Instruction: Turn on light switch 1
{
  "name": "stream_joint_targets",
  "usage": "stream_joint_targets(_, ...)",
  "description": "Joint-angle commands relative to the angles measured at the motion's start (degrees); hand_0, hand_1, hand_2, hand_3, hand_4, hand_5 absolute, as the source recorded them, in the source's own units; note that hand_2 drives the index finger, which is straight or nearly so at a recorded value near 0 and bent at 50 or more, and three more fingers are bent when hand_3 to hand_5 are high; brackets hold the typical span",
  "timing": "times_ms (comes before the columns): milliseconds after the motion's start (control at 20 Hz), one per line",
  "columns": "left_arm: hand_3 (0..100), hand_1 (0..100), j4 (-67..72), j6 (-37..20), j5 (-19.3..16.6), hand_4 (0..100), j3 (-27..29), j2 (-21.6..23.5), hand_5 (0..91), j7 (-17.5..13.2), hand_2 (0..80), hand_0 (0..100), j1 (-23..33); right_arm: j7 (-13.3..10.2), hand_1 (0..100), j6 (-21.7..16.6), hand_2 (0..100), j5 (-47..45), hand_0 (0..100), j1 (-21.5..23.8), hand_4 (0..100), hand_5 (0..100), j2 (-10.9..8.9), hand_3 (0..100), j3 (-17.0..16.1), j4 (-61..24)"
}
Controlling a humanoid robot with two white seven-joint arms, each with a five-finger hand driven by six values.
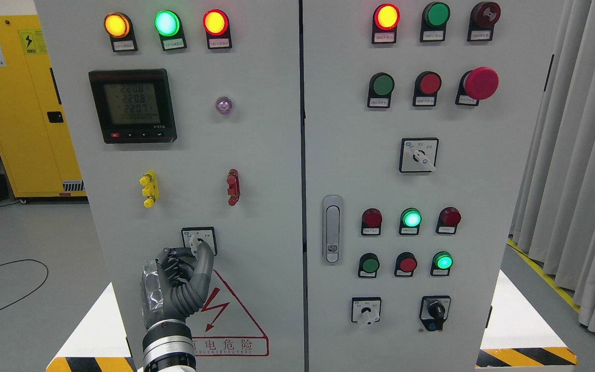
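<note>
A small white rotary selector switch (202, 236) sits low on the left door of the grey control cabinet (266, 170). My left hand (192, 251) comes up from the bottom edge and is raised against the panel. Its dark fingers (175, 257) and thumb are curled around the switch's white knob, hiding most of it. Three lamps at the top of the left door are lit: amber (116, 25), green (167, 22) and red (215, 22). My right arm does not show.
A digital meter (132, 105), yellow (149, 188) and red (233, 187) terminals and a door handle (332, 229) are on the panel. The right door carries push buttons, lamps and more selector switches (418, 155). A yellow cabinet (18, 98) stands left and a curtain (581, 155) right.
</note>
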Motion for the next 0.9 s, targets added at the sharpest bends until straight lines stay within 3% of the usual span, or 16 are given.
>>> stream_joint_targets(0, 96, 56, 0.0, -0.1, 0.0, 89, 0.0, 0.0, 81.1, 0.0, 67.1, 60, -0.1, 0.0, 50, 0.0, 4, -0.1, 0, 0.0, 0, 0, 0.0, 0, 0.0, 0.0)
stream_joint_targets(350, 97, 54, 0.0, -0.1, 0.6, 89, 0.0, 0.0, 81.1, 0.0, 67.4, 61, -0.1, 0.0, 50, 0.0, 4, 0.0, 0, 0.0, 0, 0, 0.0, 0, 0.0, 0.0)
stream_joint_targets(850, 97, 50, 0.0, -0.1, 0.7, 90, 0.0, 0.0, 81.2, 0.0, 67.3, 71, -0.1, 0.0, 50, 0.0, 4, -0.1, 0, 0.0, 0, 0, 0.0, 0, 0.0, 0.0)
